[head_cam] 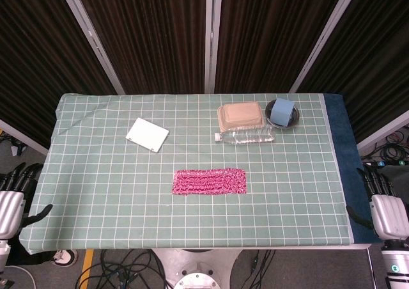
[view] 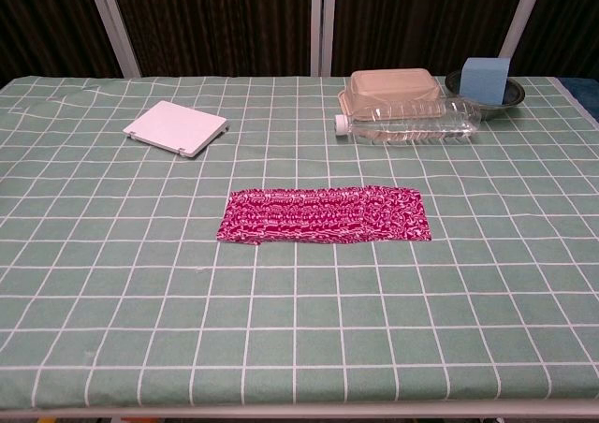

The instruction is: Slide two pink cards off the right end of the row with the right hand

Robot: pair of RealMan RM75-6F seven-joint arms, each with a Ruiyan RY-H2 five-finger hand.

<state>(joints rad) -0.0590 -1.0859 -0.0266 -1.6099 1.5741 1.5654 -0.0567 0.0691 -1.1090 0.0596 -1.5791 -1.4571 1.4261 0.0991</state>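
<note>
Right robot hand (head_cam: 388, 203) hangs off the surface's (head_cam: 96, 193) right edge, fingers spread, holding nothing. Left robot hand (head_cam: 13, 196) sits off the left edge, likewise spread and unloaded. Row of pink cards (head_cam: 209, 181) lies mid-surface, well apart from both hands.

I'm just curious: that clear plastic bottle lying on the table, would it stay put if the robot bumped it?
Probably not. The bottle lies on its side, so a sideways nudge could roll it. It looks mostly empty, so likely light. The lidded container right behind might stop it rolling backward.
</note>
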